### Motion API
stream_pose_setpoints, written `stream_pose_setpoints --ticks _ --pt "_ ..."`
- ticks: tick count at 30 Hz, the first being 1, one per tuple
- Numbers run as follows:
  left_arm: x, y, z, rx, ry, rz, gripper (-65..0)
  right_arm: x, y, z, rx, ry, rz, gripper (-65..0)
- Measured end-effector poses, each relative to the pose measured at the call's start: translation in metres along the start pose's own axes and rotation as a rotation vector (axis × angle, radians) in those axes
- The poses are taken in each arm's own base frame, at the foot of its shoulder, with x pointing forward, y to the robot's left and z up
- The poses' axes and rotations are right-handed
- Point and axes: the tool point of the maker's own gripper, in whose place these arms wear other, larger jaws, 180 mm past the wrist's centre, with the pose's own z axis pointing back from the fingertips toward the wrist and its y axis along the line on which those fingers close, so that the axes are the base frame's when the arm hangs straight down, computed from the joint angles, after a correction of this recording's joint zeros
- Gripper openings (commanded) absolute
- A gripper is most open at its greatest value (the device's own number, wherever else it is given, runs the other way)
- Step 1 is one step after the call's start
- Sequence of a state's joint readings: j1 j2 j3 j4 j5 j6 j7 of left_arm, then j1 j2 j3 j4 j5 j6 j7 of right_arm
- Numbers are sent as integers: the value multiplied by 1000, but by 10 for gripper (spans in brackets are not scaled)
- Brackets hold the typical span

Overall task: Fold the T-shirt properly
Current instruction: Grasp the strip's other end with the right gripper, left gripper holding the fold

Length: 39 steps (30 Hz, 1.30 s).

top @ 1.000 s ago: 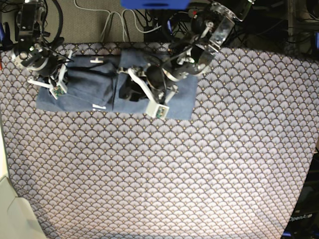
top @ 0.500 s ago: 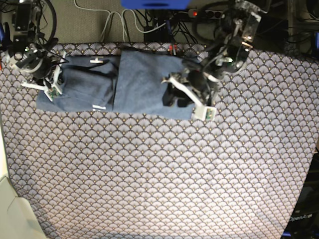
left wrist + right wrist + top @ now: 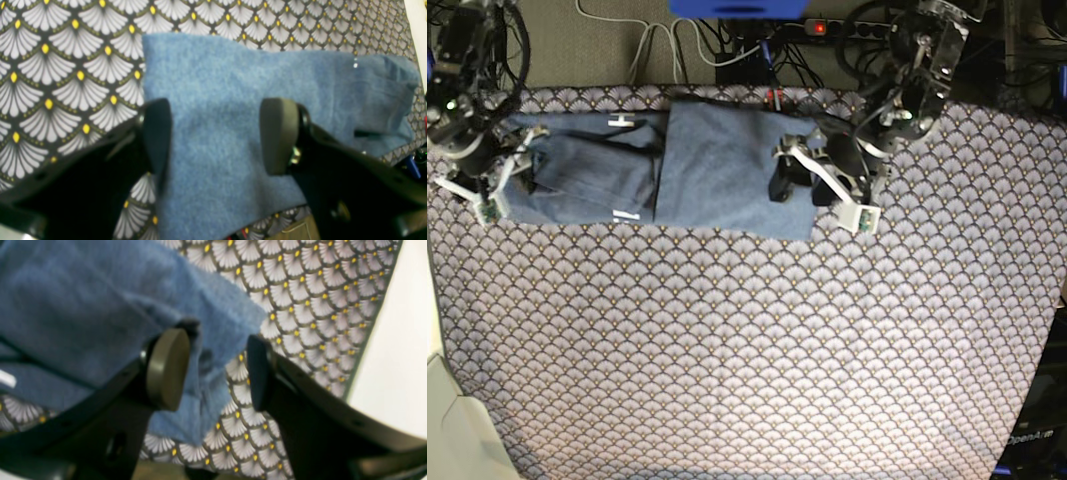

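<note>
Blue-grey cloth, the T-shirt (image 3: 717,170), is lying folded below the left tool (image 3: 217,136) and the right tool (image 3: 217,370). Both tools are standing part open, holding nothing. White bits of print are showing between them, too small to read. "OpenArm" is showing on a black thing (image 3: 1033,436) beyond the left tool. Wires (image 3: 652,22) are lying behind.

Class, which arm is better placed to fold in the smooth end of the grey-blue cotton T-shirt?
Probably the left: its open black gripper is at the smooth end of the T-shirt, while the right gripper is at the rumpled opposite end.
</note>
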State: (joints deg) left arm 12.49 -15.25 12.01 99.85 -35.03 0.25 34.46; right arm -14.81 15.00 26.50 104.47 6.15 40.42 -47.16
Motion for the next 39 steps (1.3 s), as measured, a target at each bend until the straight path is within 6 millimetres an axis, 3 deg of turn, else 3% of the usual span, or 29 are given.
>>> stream_pose_setpoints --ticks 4,10,15,23,29,39 --pt "-1 2 0 5 1 1 -237 -27 -27 -13 -38 100 -129 -329" --pt "-1 1 1 5 3 1 -237 -41 -27 -20 -23 133 -173 -329" --pt "-1 1 1 3 2 1 -237 -42 -17 -23 -7 130 -195 -329" --pt "-1 1 1 4 2 1 -237 -46 -18 -20 -10 163 -187 -329" --pt "-1 1 1 4 2 1 -237 -28 -10 -16 -12 114 -185 -329" --pt "-1 1 1 4 3 1 -237 -45 0 -26 23 160 -219 -329"
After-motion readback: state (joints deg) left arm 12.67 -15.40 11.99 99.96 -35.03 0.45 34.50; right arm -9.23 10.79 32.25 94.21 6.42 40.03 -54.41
